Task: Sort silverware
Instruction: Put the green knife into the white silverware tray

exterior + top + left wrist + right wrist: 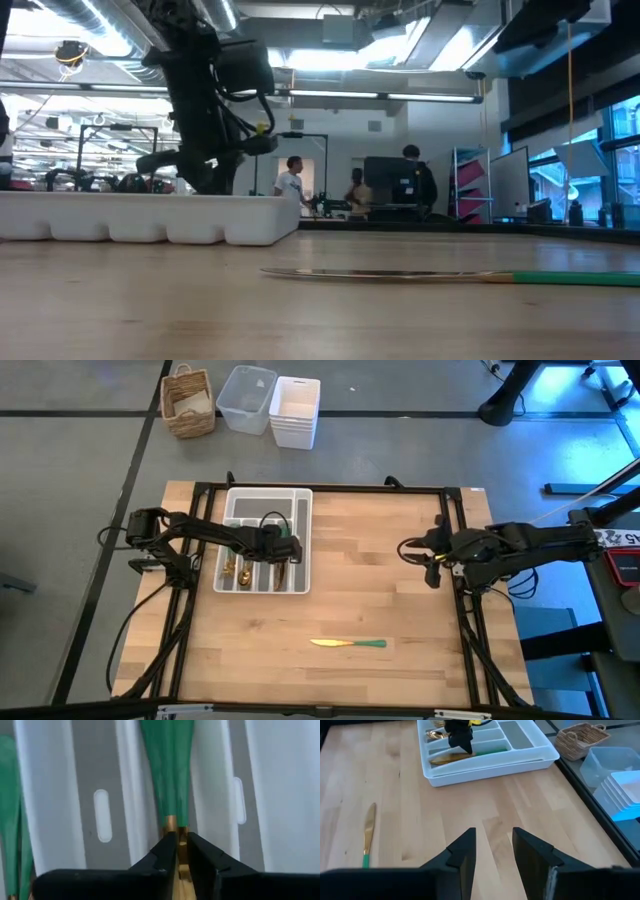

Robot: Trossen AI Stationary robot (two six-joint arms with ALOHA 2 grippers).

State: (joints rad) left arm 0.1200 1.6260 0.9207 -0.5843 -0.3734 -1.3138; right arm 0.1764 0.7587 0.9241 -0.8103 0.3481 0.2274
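Note:
A white compartmented tray [262,497] stands on the wooden table, left of the middle. It holds several gold-and-green pieces of silverware [238,571]. My left gripper [182,845] reaches down into one of the tray's long compartments, shut on a green-handled piece [169,765] that lies along that compartment. The right wrist view shows a gold blade [449,759] lying under that gripper [461,745]. One knife [347,644] lies flat on the table near its front edge. My right gripper [494,845] hovers open at the table's right side, nothing between its fingers. My left gripper pinches the piece's gold neck [171,822], just below where the green handle ends, between its two fingers. The fingers come slanting down from above and lie across the piece. The piece rests lengthwise on the compartment floor.
Beyond the table's far edge sit a wicker basket [188,400], a clear plastic bin [247,398] and a stack of white containers [295,410]. People stand in the room behind the table [290,185]. Bare wood stretches between the tray and the right arm.

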